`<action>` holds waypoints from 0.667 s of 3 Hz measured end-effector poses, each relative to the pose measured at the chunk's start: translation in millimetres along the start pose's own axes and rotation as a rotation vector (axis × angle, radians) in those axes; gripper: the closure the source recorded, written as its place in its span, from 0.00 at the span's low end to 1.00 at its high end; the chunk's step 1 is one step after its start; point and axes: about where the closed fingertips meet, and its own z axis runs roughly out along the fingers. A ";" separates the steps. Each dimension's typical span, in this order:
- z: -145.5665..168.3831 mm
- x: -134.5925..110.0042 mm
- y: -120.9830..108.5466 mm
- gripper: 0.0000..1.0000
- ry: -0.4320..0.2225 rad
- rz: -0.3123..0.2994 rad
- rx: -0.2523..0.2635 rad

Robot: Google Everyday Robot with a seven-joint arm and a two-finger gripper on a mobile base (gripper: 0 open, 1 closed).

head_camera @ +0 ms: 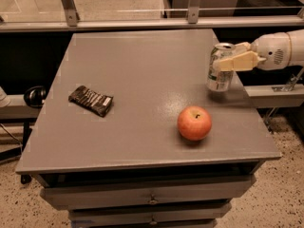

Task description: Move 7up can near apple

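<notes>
- Grey tabletop (142,65) is shown in the camera view; a dark snack wrapper (91,100) is laid near its left edge.
- The 7up can (218,80) is held upright at the right edge, clasped between the fingers of the gripper (225,56), which is extended in from the right.
- The apple (194,123) is placed nearer the front edge, front-left of the can and apart from it.
- Green-and-white labelling is seen on the can; no writing can be read.

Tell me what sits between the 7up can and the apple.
Nothing: the camera view shows only bare grey tabletop between the apple and the 7up can, which the pincer grips near the table's edge.
</notes>
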 end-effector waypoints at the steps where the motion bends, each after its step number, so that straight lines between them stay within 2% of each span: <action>1: -11.4 4.9 33.0 1.00 -0.068 0.019 -0.095; 2: -12.2 15.4 63.6 1.00 -0.118 -0.003 -0.170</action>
